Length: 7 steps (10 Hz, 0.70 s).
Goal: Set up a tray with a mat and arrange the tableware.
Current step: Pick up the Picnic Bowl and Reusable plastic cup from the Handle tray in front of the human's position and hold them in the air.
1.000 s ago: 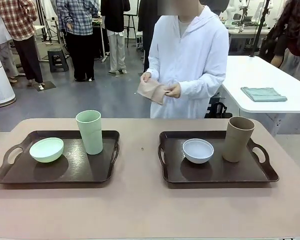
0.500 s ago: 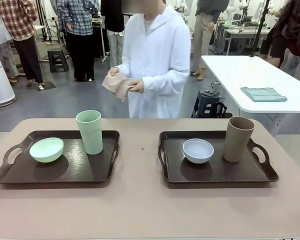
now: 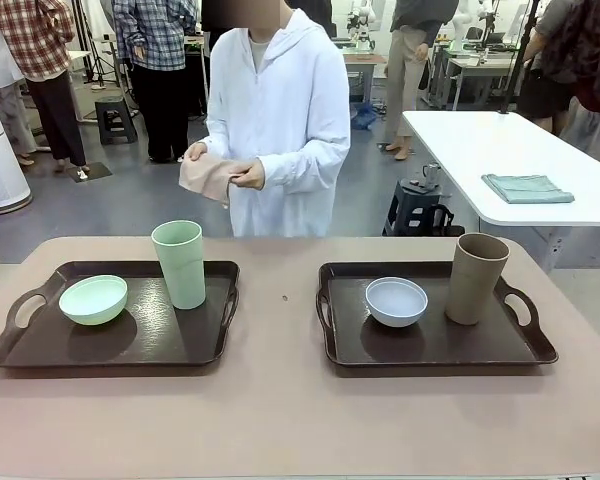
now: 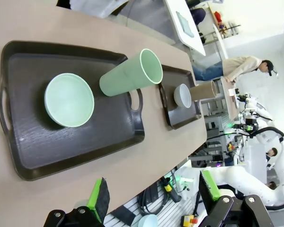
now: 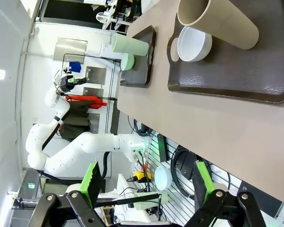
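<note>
Person [image 3: 280,110] has shifted over with folded mat [image 3: 208,178], now beyond the tray [image 4: 47,146] ahead of left fingers [image 4: 100,201]. Those and right fingers [image 5: 92,179] are wide, empty. Mat placement likely next.

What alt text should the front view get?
Two dark trays sit on a tan table: the left tray holds a mint green bowl and pale green cup, the right tray a bluish-white bowl and tan-brown cup. Across the table, a person in white holds a folded pinkish cloth.
</note>
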Each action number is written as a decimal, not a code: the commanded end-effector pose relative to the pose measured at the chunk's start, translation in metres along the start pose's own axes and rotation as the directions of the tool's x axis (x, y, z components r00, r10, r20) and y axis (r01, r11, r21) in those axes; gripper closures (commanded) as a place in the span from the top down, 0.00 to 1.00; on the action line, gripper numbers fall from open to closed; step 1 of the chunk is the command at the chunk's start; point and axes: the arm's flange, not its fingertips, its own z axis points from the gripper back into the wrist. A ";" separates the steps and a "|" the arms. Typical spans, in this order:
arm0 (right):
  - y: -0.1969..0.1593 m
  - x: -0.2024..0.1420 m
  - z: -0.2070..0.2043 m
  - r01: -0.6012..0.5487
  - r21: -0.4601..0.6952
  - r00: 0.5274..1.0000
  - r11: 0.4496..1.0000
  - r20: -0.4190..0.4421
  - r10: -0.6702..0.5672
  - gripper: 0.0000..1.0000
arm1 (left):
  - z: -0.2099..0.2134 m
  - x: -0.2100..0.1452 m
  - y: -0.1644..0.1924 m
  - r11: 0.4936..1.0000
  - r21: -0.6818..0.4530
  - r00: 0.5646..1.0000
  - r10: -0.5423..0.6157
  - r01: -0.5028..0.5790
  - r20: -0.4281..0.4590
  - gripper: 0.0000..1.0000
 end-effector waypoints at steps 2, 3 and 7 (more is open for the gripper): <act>-0.001 -0.002 -0.004 -0.014 0.020 1.000 1.000 0.013 0.014 1.00 | -0.002 0.000 0.001 1.000 -0.010 1.000 0.001 0.000 0.014 1.00; -0.001 -0.002 -0.004 -0.014 0.020 1.000 1.000 0.013 0.014 1.00 | -0.002 0.000 0.001 1.000 -0.010 1.000 0.001 0.000 0.014 1.00; -0.001 -0.002 -0.004 -0.014 0.020 1.000 1.000 0.013 0.014 1.00 | -0.002 0.000 0.001 1.000 -0.010 1.000 0.001 0.000 0.014 1.00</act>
